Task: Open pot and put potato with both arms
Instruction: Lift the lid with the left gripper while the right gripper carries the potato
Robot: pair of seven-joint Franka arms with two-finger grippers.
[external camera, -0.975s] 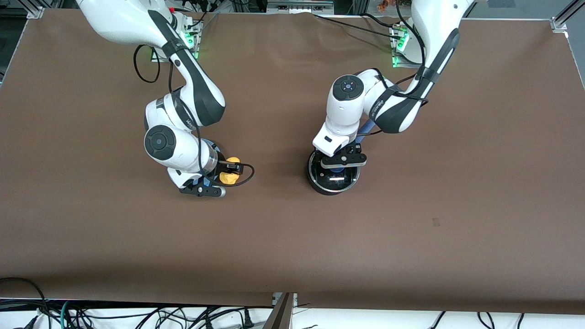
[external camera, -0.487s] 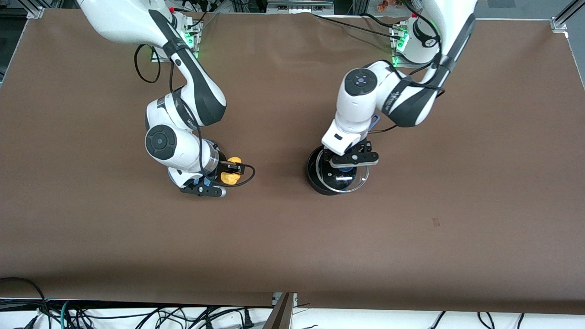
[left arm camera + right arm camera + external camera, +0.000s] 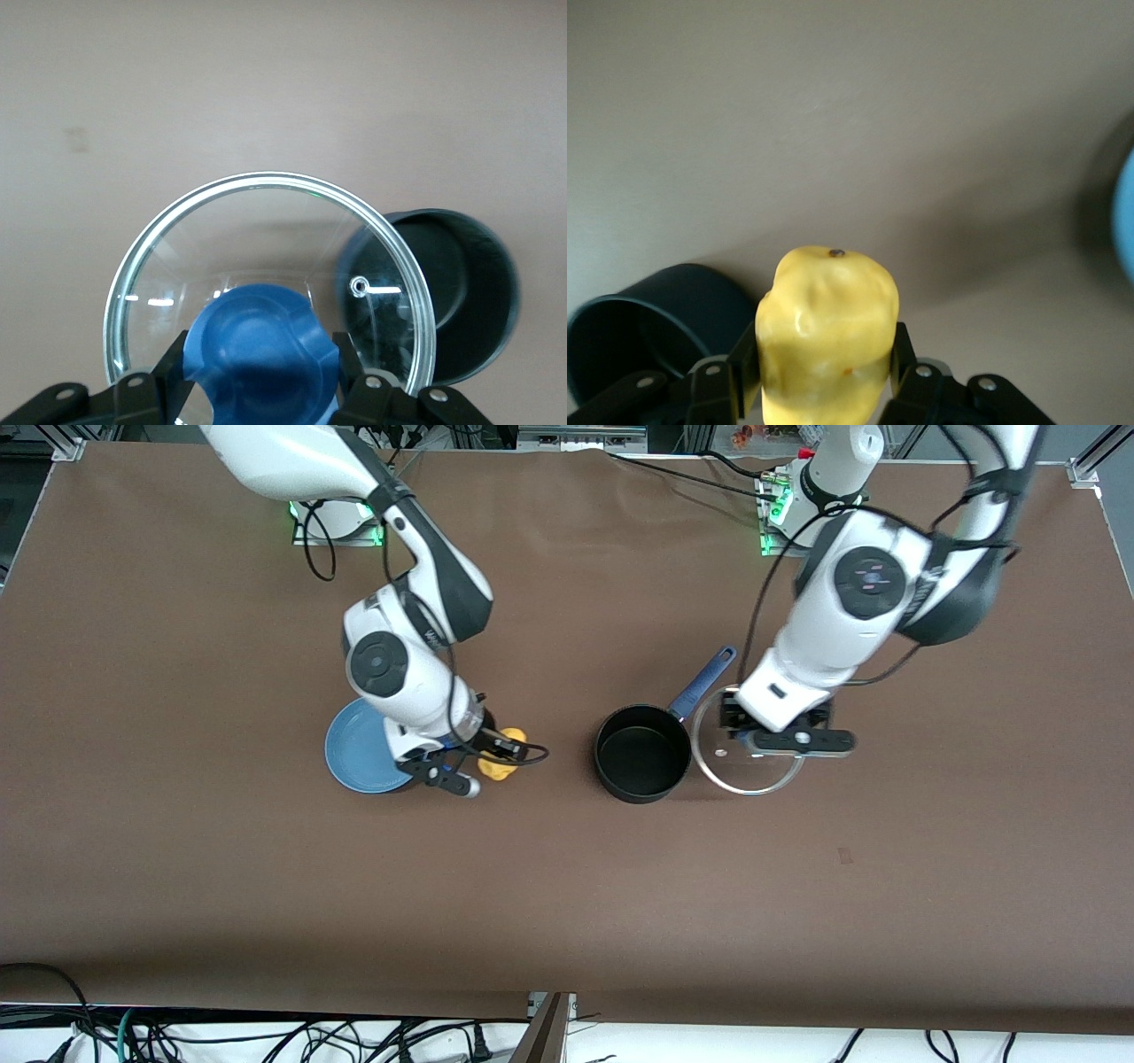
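Left gripper (image 3: 769, 737): fingers pinch the blue knob (image 3: 263, 341) of the glass lid (image 3: 746, 749), holding it in the air over the table (image 3: 567, 886), just beside the pot on the side toward the left arm's end.
Right gripper (image 3: 490, 752): fingers clamp the potato (image 3: 500, 755), lifted over bare table between plate and pot.
Pot (image 3: 642, 753): uncovered and empty, near the table's middle; its long blue handle (image 3: 705, 677) points toward the edge where the bases stand.
Blue plate (image 3: 359, 748): flat on the table, toward the right arm's end, partly under the right arm.
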